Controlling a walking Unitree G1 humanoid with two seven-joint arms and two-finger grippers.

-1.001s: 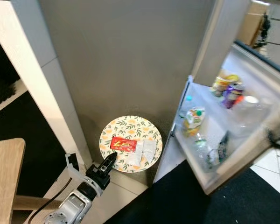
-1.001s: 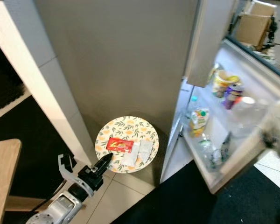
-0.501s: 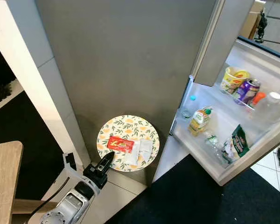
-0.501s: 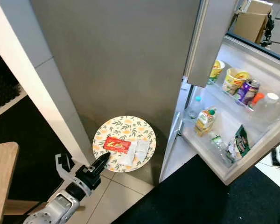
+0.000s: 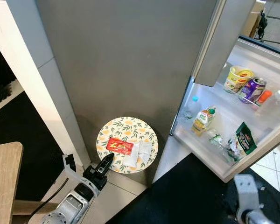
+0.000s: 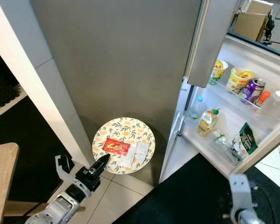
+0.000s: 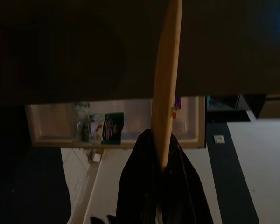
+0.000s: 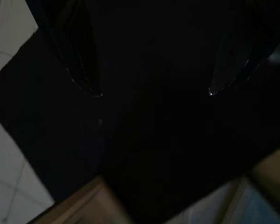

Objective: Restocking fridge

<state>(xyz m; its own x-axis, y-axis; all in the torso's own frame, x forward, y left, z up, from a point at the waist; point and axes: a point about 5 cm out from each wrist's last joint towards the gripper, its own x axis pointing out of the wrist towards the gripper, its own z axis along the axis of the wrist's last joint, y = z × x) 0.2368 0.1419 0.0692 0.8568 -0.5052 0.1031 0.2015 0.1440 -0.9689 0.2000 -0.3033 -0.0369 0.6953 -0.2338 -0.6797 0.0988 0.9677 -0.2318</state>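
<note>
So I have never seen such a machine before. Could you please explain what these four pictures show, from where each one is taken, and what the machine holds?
It is a walking humanoid robot with two silver arms, each ending in two black fingers. The two bright pictures come from a stereo camera on its head, looking down. The two dark ones come from cameras on its wrists, looking along the fingers.

The left gripper is shut on the rim of a flowered plate, held flat in front of the grey fridge. On the plate lie a red packet and two white packets. In the left wrist view the plate shows edge-on.

The door stands open, with its shelves holding a bottle, a green bag, cups and a can.

The right gripper is open, holding nothing, over a black mat.
</note>
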